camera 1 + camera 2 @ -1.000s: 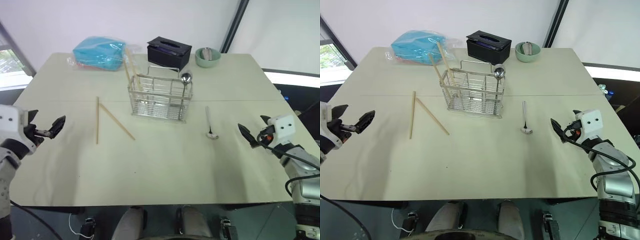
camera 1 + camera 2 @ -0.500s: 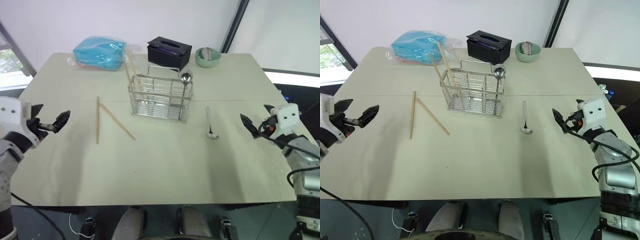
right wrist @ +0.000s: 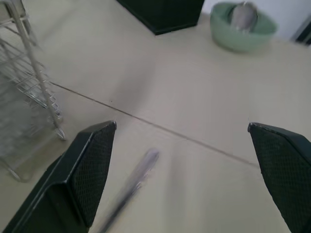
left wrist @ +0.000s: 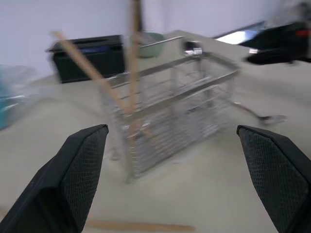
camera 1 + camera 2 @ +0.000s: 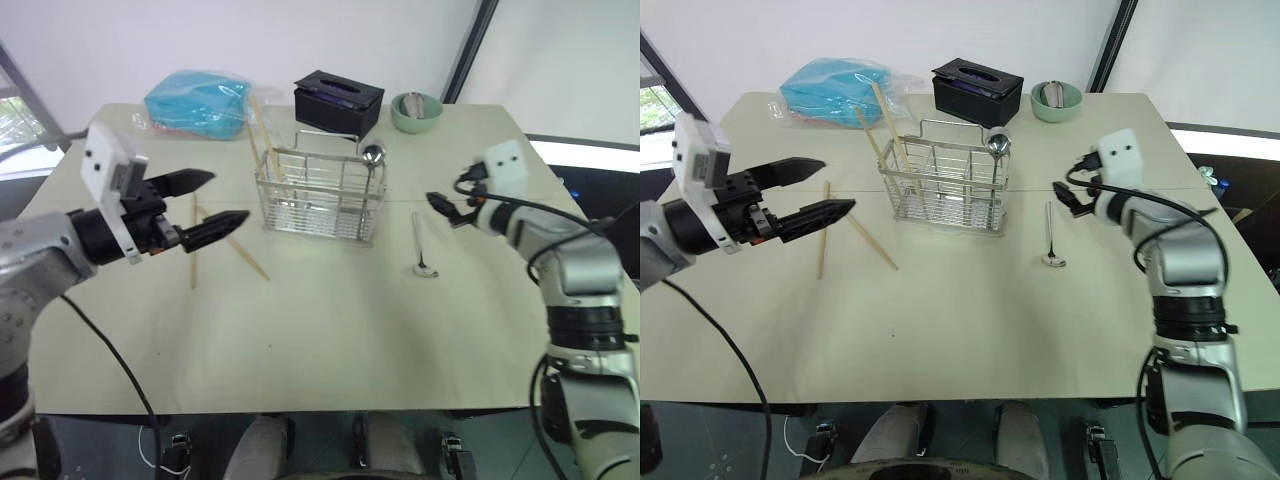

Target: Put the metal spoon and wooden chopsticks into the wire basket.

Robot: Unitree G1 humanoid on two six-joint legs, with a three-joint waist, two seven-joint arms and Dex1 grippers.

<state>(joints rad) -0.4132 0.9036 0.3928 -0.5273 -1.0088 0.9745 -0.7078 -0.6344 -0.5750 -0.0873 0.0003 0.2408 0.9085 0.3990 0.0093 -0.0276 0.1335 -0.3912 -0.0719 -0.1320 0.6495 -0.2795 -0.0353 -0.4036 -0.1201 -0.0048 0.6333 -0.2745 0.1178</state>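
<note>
Silver wire basket [image 5: 320, 195], silver metal spoon [image 5: 421, 245], tan wooden chopsticks [image 5: 213, 242] on beige counter [image 5: 330, 320]; black tissue box [image 5: 337, 104], mint-green bowl [image 5: 415, 113], turquoise bag [image 5: 197, 103]; black-fingered claws.

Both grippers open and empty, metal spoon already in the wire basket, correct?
Not quite. The metal spoon lies on the table beside the wire basket, as the right eye view shows. Left gripper and right gripper are open and empty.
</note>
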